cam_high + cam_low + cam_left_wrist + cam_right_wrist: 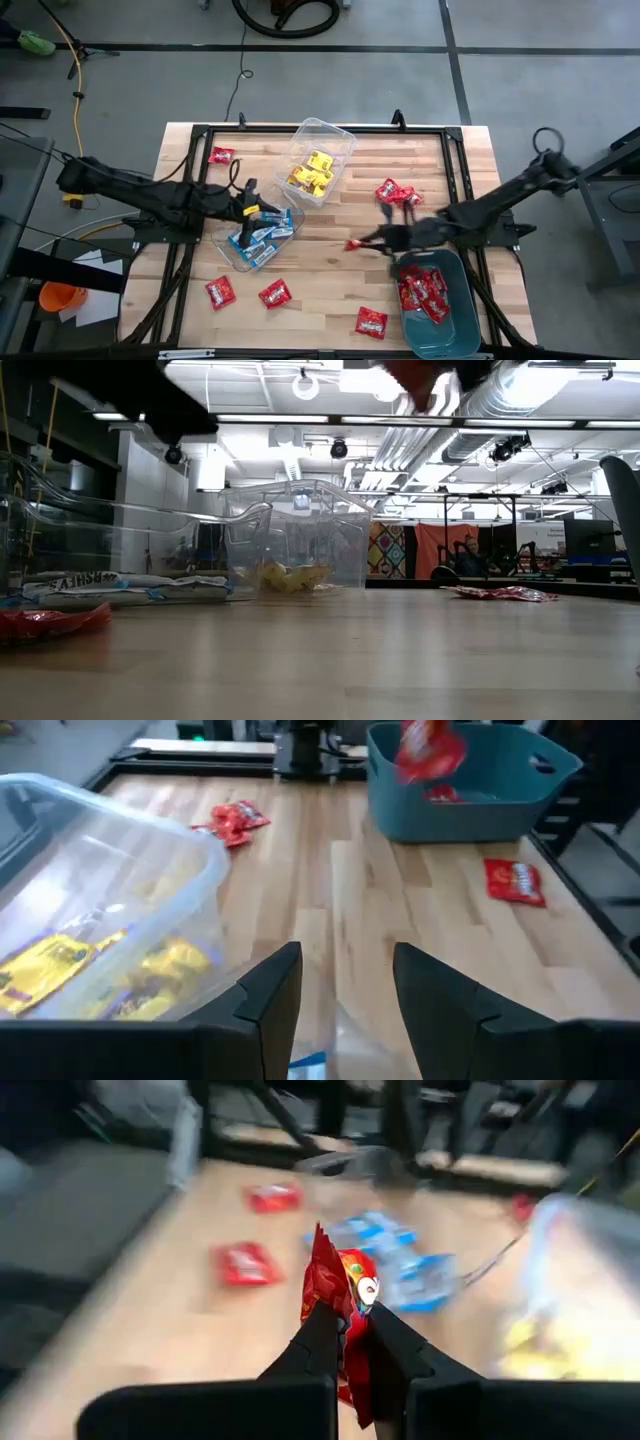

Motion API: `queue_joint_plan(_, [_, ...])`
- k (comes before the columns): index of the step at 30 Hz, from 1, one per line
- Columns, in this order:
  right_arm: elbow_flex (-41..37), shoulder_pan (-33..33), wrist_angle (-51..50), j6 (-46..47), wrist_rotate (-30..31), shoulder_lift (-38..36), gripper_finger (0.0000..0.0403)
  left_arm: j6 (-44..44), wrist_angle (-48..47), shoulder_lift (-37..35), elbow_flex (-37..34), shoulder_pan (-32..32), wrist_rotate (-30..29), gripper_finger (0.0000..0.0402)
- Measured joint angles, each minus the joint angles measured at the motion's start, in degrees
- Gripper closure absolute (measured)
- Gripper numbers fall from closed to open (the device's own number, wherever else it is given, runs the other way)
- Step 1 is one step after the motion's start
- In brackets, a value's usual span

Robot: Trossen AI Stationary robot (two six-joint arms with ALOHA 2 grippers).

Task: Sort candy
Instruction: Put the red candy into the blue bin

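My right gripper (368, 242) hangs above the table right of centre, shut on a red candy packet (335, 1280). The same packet shows far off in the left wrist view (428, 748). My left gripper (345, 975) is open and holds nothing; it hovers over the clear tub (262, 238) of blue-and-white candy. A second clear tub (318, 162) holds yellow candy. The teal bin (455, 325) at the near right holds red candy. Loose red packets lie flat on the wood (220, 291) (275, 293) (371, 322) (395, 192) (221, 155). My right gripper pinches the red packet between its two fingers (320, 1342), on the packet's end nearest the gripper (350, 1320). The fingers reach in from the table's right, slanting slightly down. The rest of the packet sticks out beyond the fingertips, lifted clear of the table.
A dark metal frame (455, 165) runs around the wooden tabletop. Bare wood lies between the tubs and the teal bin. Beyond the table, cables and an orange bucket (60, 297) are on the floor.
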Motion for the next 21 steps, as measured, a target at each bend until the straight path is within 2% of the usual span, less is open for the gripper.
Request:
queue_joint_plan(3, [0.1,5.5,-9.0,15.7,-1.5,-6.7,0.0394,-0.6,6.9,-2.1,-5.5,0.5,-0.9,0.0253])
queue_joint_plan(7, [0.1,13.2,-15.5,39.8,-3.8,-12.0,0.0394,-0.8,9.9,-4.6,-7.9,0.7,-1.0,0.0253])
queue_joint_plan(12, [0.1,20.7,-16.8,64.5,-3.5,-10.7,0.0394,0.9,13.5,-7.0,-7.8,0.7,-1.0,0.0253])
queue_joint_plan(14, [0.1,22.5,-17.8,74.3,-5.3,-8.7,0.0394,2.5,14.6,-8.0,-7.8,0.7,-1.0,0.0253])
queue_joint_plan(17, [0.1,24.6,-20.6,87.3,-10.4,-4.9,0.0394,4.8,15.0,-9.5,-7.8,0.7,-1.0,0.0253])
queue_joint_plan(21, [1.7,25.5,-31.5,97.4,-23.4,0.0,0.0394,7.2,15.1,-11.1,-7.8,0.7,-1.0,0.0253])
